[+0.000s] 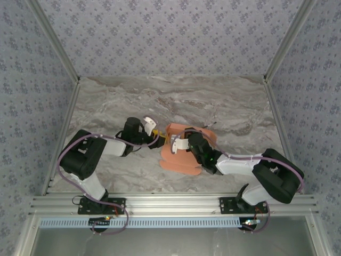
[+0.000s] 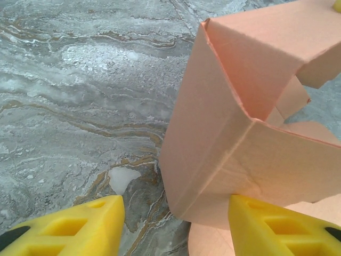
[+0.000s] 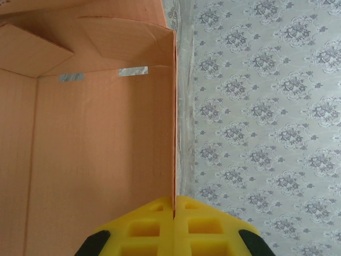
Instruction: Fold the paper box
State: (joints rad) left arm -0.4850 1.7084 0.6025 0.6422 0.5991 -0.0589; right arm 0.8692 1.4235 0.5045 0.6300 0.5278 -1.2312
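Mid-fold, the half-formed paper box [image 1: 184, 154] stood mid-tabletop [image 1: 234, 106], one wall pinched in the closed right end effector [image 3: 174, 213], the left end effector [image 2: 176, 209] half open astride a corner (apparently gripping nothing), probably due to crease it next.

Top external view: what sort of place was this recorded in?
Probably a purpose-built robot test cell: patterned wall panels in an aluminium frame enclose a marble-look tabletop, with a left arm and right arm bolted at its near edge.
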